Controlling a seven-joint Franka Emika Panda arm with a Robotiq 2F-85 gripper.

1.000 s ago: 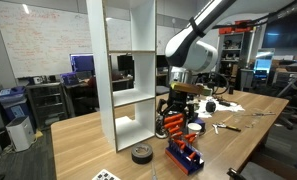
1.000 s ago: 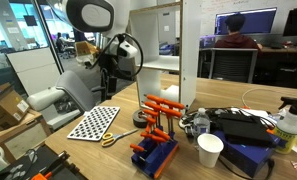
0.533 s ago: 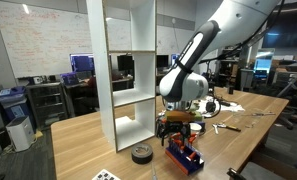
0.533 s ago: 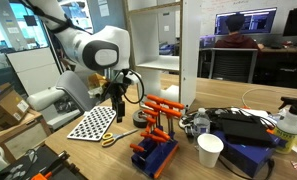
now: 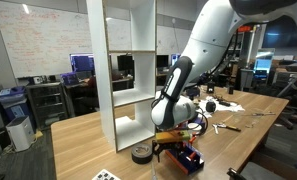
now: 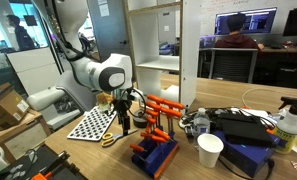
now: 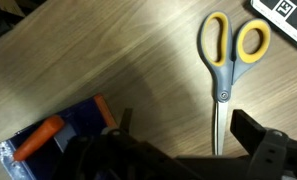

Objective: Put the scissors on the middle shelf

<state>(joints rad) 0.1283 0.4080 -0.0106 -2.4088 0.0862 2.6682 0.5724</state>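
The scissors (image 7: 226, 60) have yellow looped handles and grey blades. They lie flat on the wooden table (image 7: 108, 50), handles away from me. They also show in an exterior view (image 6: 110, 138), next to the checkerboard sheet. My gripper (image 7: 188, 140) is open and empty, low over the table, with the blades' tip between its fingers (image 7: 256, 132). It shows in both exterior views (image 5: 168, 150) (image 6: 125, 128). The middle shelf (image 5: 133, 98) of the tall white unit is bare, well above and behind the gripper.
A blue holder with orange-red tools (image 5: 185, 157) (image 6: 158, 130) (image 7: 73, 130) stands right beside the gripper. A black tape roll (image 5: 141, 154) lies by the shelf base. A checkerboard sheet (image 6: 93, 122), a white cup (image 6: 210, 150) and clutter lie on the table.
The arm has come down from beside the shelf unit to just above the table, over the scissors. The scissors have not moved.
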